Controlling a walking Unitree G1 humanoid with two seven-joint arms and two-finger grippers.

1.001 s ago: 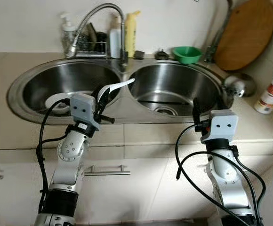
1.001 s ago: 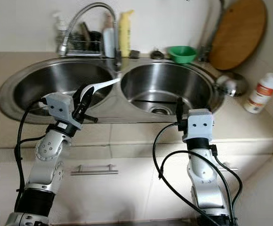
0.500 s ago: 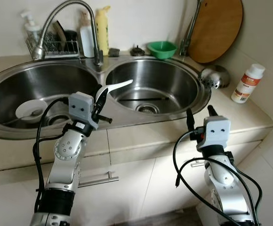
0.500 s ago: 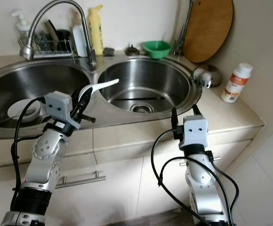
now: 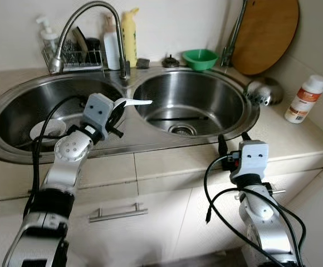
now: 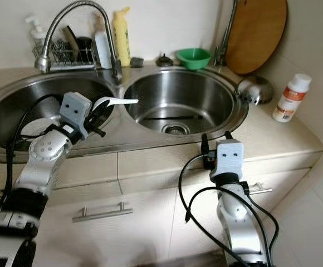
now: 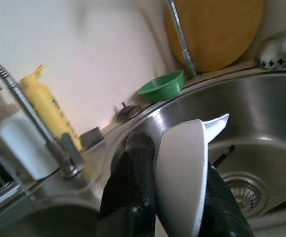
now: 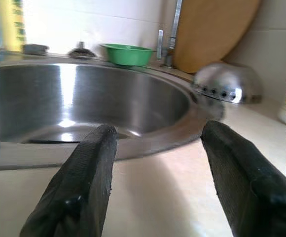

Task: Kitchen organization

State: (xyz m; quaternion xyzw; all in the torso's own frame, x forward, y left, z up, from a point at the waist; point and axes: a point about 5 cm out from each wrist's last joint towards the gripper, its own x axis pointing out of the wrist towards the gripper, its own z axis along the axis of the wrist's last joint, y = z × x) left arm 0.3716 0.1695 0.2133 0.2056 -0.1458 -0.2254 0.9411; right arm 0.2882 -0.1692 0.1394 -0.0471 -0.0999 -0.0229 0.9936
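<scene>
Over the double sink (image 5: 249, 120), the left gripper (image 5: 117, 109) clamped a white spoon (image 5: 132, 102); the right gripper (image 8: 158, 182) stood wide.

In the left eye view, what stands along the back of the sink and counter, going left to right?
Soap pump bottle → wire rack → white bottle → yellow bottle → green bowl → round wooden board → metal colander → white bottle with orange label.

The sink (image 5: 203, 97) is brushed, shiny steel (the spoon (image 5: 129, 103) glossy white plastic), the cutting board (image 5: 270, 33) matt wood.
</scene>
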